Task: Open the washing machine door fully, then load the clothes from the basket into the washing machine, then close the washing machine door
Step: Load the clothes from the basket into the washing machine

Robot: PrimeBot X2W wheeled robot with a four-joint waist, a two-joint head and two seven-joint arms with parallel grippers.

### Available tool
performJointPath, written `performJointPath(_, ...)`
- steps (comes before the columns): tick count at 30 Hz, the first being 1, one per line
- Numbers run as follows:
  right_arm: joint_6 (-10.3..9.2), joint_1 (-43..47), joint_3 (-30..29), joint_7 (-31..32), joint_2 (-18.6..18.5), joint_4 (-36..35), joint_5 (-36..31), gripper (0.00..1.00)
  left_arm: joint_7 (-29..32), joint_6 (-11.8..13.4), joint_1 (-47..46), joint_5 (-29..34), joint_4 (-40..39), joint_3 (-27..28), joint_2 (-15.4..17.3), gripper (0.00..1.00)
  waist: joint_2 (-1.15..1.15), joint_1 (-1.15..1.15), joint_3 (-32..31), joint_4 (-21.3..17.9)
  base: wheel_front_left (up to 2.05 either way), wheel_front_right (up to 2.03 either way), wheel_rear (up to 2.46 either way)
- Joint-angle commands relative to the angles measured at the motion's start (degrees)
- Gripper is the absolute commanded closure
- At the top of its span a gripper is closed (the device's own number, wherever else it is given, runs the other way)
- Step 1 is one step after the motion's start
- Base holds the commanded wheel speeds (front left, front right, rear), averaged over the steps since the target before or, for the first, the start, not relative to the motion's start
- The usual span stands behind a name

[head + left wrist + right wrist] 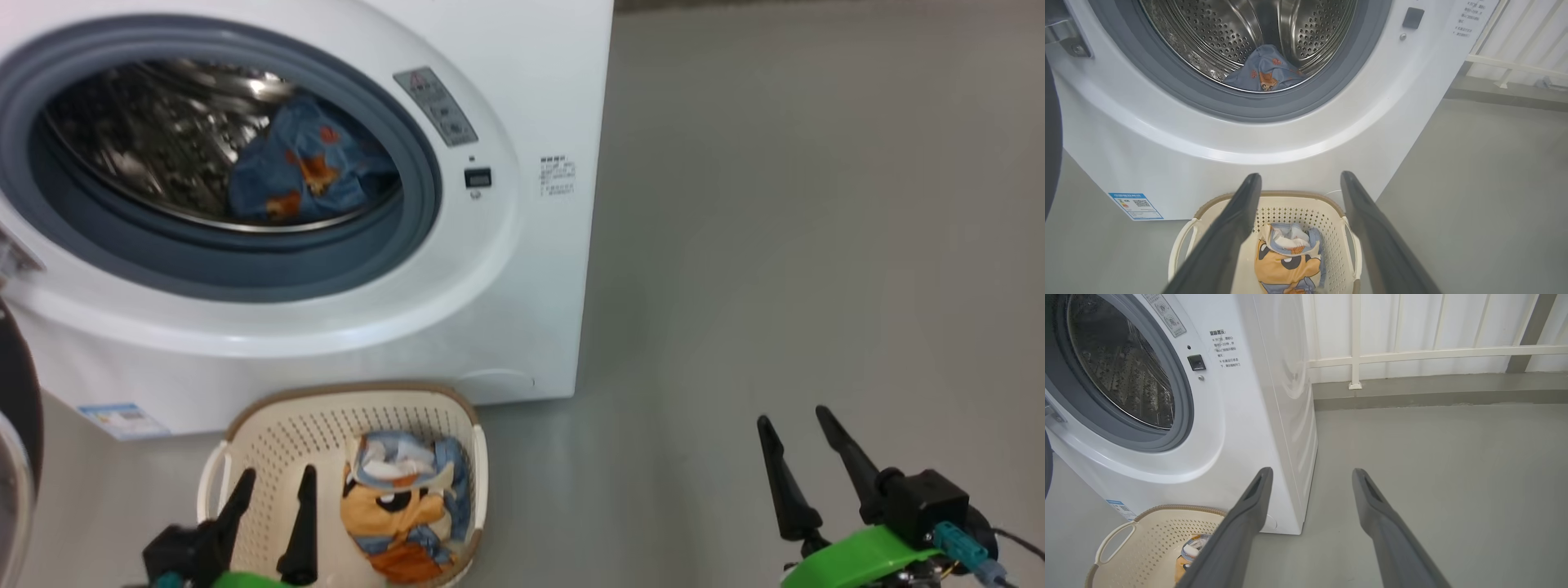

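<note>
Head view: the round black-rimmed washing machine door [15, 384] stands open at my left. One blue orange-printed garment [306, 167] lies in the big white washing machine [522, 269]. An orange-and-blue piece [404, 506] waits in the small cream perforated basket [351, 392] beneath my left gripper [276, 472], which is spread and empty. My right gripper [792, 415], equally spread and empty, hangs over the grey floor [816, 204].

Left wrist view: the blue label sticker [1135, 205] shows a QR code, its writing too small to read.

Right wrist view: the printed lines [1224, 349] beside the opening are also too small to read.

I judge the loading partly done, with the door closing left.

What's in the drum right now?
One blue garment with orange prints lies low in the drum. Whether anything sits under or behind it can't be seen.
</note>
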Motion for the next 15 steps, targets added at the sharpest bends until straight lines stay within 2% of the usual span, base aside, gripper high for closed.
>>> performJointPath(1, 0.16, -2.5, 1.3, -0.7, -0.1, -1.6, -0.6, 0.0, -0.4, -0.2, -2.4, -0.2, -0.7, 1.6, 0.6, 0.0, 0.0, 0.0, 3.7, 0.3, 0.0, 0.0, 0.0)
performJointPath(6, 0.16, -4.2, 0.9, -0.7, -0.6, -2.6, -1.8, 0.0, -0.4, -0.2, -7.2, -2.2, 2.8, -0.6, 0.9, 0.0, 0.0, 0.0, 9.9, 0.4, 0.0, 0.0, 0.0)
performJointPath(9, 0.16, -5.9, 1.0, -0.7, -1.0, -3.7, -2.6, 0.0, -0.4, -0.2, -11.6, -3.9, 6.0, -2.7, 1.9, 0.0, 0.0, 0.0, 15.3, 0.0, 0.0, 0.0, 0.0)
performJointPath(15, 0.16, -7.8, 0.6, -0.7, -1.2, -5.1, -3.4, 0.0, -0.4, -0.2, -18.7, -6.3, 12.9, -5.9, 4.1, 0.0, 0.0, 0.0, 22.1, -1.2, 0.0, 0.0, 0.0)
